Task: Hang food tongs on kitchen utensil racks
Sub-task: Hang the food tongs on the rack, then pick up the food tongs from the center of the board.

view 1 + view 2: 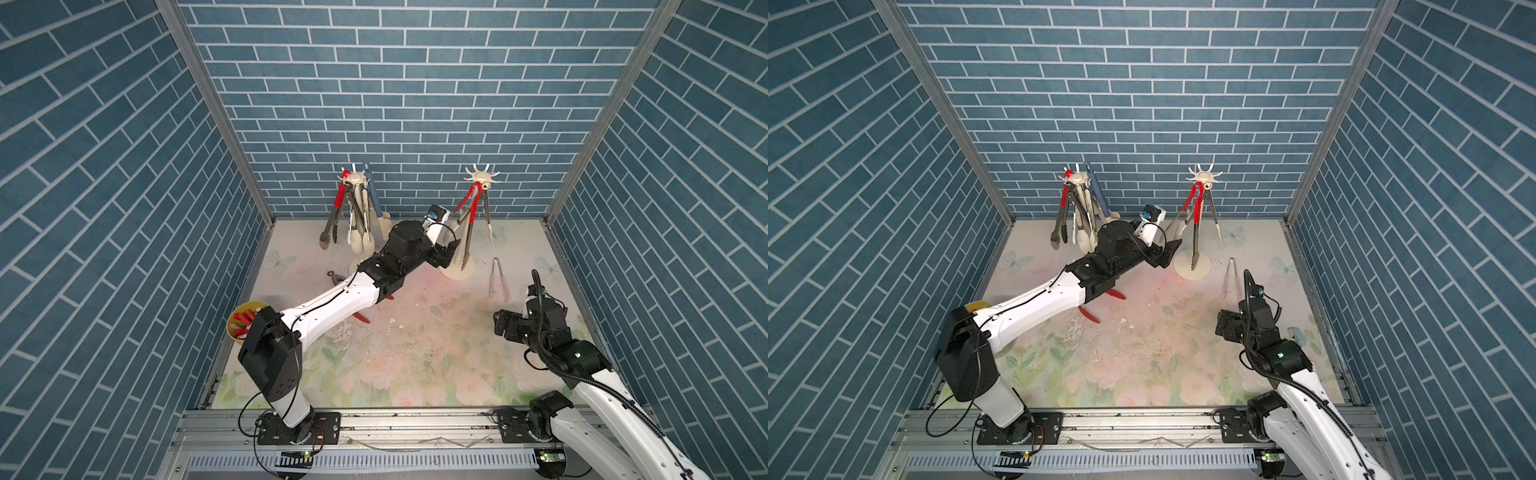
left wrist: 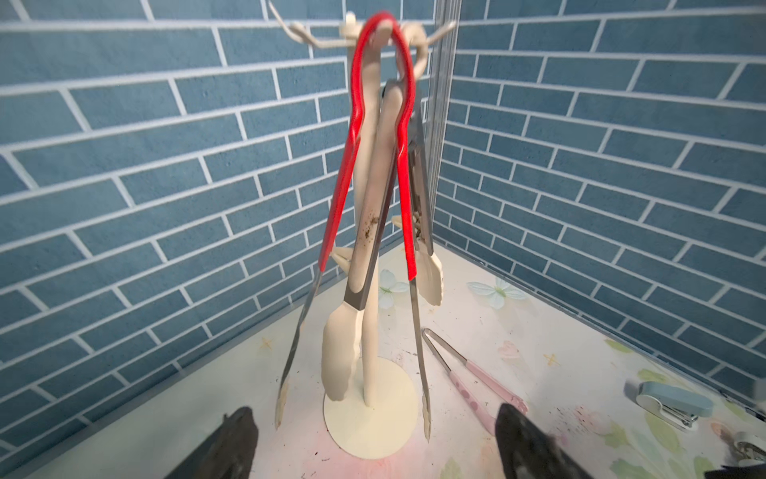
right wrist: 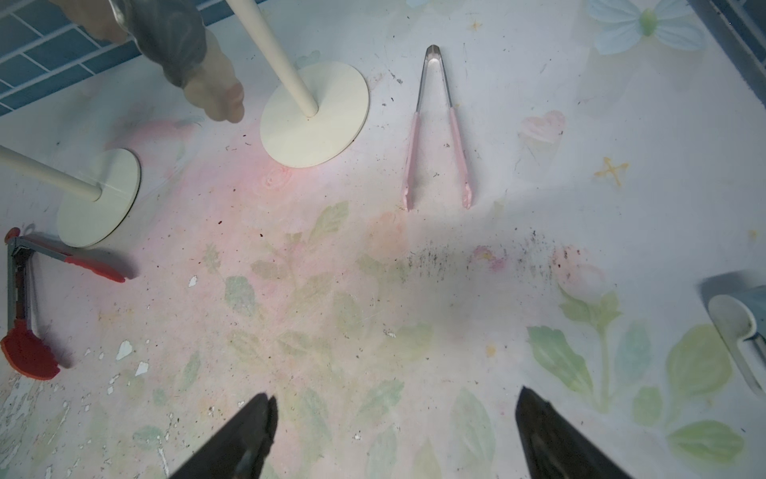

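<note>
Left arm partly covers red tongs; pink tongs lie beside rack.

Red-handled tongs, metal below; cream rack; pink tongs; pastel floral mat; blue walls, white brick lines.

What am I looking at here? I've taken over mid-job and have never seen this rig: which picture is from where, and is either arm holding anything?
Two robot arms with two-finger grippers work a flowered table. Both top views look down from overhead; each wrist view looks out past its own arm's fingers. The left gripper is open and empty, facing a rack where red-handled tongs hang. The right gripper is open, empty, above the table. On it, pink tongs and red-tipped tongs lie unhung.
</note>
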You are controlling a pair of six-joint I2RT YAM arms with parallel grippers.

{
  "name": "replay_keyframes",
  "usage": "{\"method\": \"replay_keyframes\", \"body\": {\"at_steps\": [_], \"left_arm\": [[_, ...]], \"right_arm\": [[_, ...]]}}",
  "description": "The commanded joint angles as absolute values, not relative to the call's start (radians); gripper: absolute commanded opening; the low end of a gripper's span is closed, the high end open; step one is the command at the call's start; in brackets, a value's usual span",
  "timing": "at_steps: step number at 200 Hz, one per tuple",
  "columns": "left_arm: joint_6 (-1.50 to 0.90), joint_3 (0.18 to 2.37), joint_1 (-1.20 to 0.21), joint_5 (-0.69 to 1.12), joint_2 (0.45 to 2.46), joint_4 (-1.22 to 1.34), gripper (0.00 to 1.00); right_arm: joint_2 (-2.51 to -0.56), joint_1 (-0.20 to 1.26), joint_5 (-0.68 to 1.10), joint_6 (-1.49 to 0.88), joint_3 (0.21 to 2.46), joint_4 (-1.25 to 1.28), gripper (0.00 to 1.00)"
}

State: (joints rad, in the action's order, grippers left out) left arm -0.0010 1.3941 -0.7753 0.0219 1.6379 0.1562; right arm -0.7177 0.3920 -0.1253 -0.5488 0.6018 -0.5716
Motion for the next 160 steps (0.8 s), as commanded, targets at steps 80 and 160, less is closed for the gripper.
{"method": "replay_keyframes", "body": {"at_steps": [80, 160], "left_arm": [[0.074, 1.234, -0.769, 0.046, 1.293, 0.129, 0.99], [0.118, 1.159, -0.769, 0.096, 1.059, -0.074, 0.99]], "right_arm": [[-1.027, 0.250, 0.012, -0.482, 0.769, -0.515, 0.72], [-1.304, 0.174, 0.084, -0.450, 0.897, -0.470, 0.45]]}}
